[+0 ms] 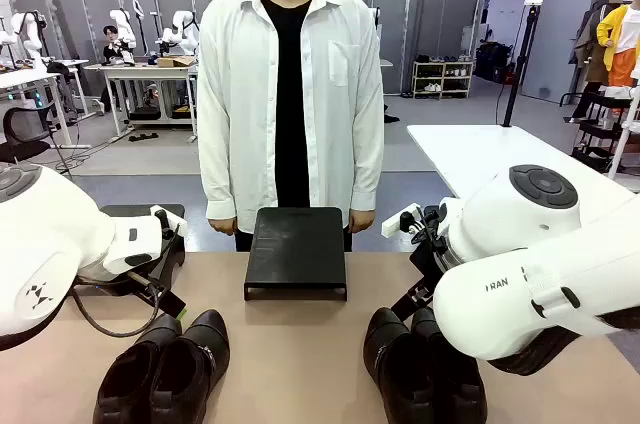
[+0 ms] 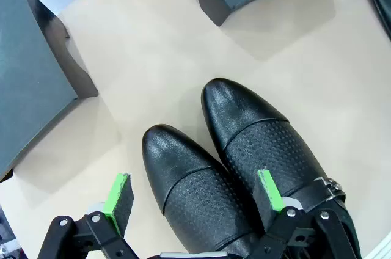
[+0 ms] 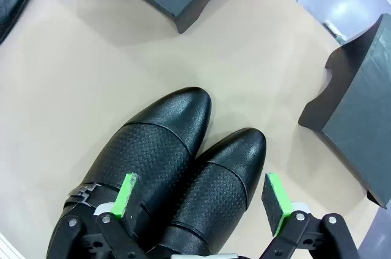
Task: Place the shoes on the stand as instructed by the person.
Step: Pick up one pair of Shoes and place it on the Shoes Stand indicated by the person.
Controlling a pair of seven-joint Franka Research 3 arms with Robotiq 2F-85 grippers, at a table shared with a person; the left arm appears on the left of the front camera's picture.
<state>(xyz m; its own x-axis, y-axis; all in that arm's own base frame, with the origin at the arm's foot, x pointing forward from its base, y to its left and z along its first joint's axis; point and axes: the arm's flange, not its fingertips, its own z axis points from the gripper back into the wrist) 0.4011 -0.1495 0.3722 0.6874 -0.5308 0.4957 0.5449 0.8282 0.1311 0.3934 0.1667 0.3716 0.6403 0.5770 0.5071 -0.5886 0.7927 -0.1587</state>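
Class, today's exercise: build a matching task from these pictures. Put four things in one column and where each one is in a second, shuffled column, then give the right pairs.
Column A
1. left pair of shoes
2. right pair of shoes
3. middle stand
4. person

Column B
a. far edge of the table, in the centre, nothing on top
b. near edge, on the robot's right side
c. standing beyond the far edge, arms down
d. near edge, on the robot's left side

Pairs: 1-d, 2-b, 3-a, 4-c
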